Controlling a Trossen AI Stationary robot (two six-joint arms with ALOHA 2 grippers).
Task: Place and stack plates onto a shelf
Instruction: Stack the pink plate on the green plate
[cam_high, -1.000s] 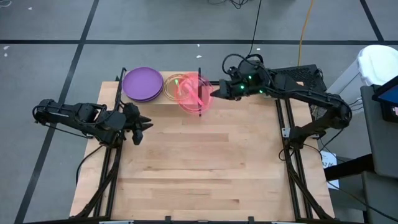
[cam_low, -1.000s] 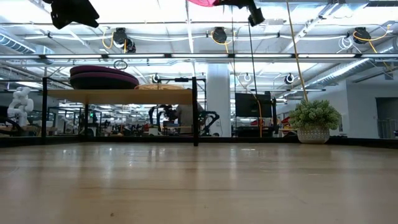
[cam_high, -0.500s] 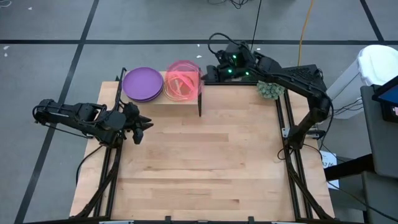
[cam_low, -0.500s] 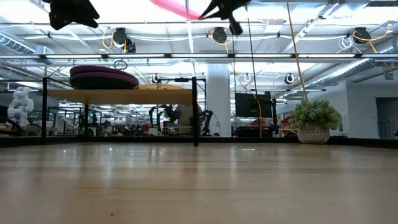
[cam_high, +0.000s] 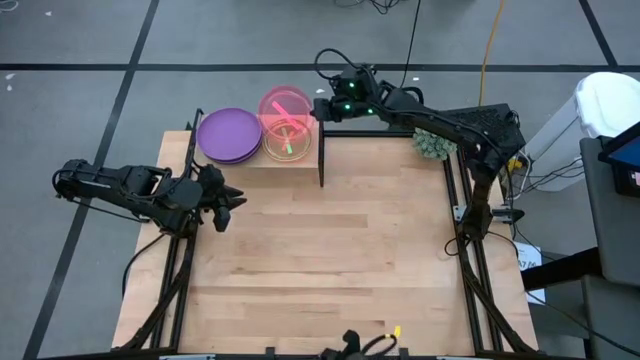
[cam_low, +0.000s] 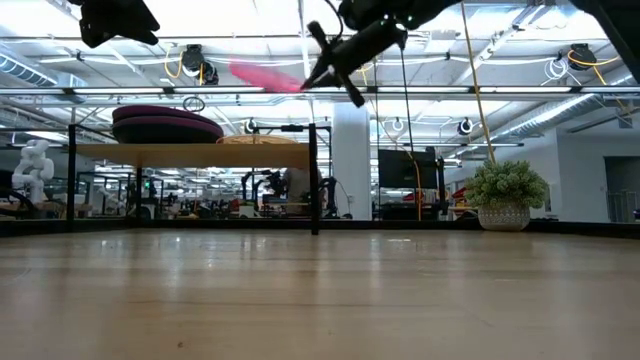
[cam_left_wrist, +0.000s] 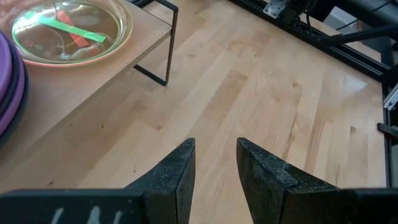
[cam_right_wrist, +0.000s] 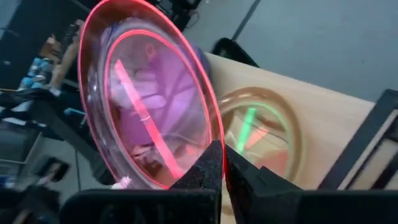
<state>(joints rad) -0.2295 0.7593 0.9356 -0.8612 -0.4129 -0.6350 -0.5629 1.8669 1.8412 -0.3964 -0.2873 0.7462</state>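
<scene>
Item 1: your left gripper (cam_high: 228, 205), jaws partly apart, nothing between them, parked off the shelf's (cam_high: 305, 163) near edge.

Item 2: your right gripper (cam_high: 318, 107), clamped on the rim of a translucent pink plate (cam_high: 284, 108), raised above the shelf.

Item 3: stacked translucent plates (cam_left_wrist: 71, 31) directly beneath it.

Item 4: purple plates (cam_high: 229, 135) beyond those, away from your right gripper.

No legible writing or brand marks.

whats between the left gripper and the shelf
Only bare wooden tabletop: in the high view nothing sits between the left gripper and the shelf.
</scene>
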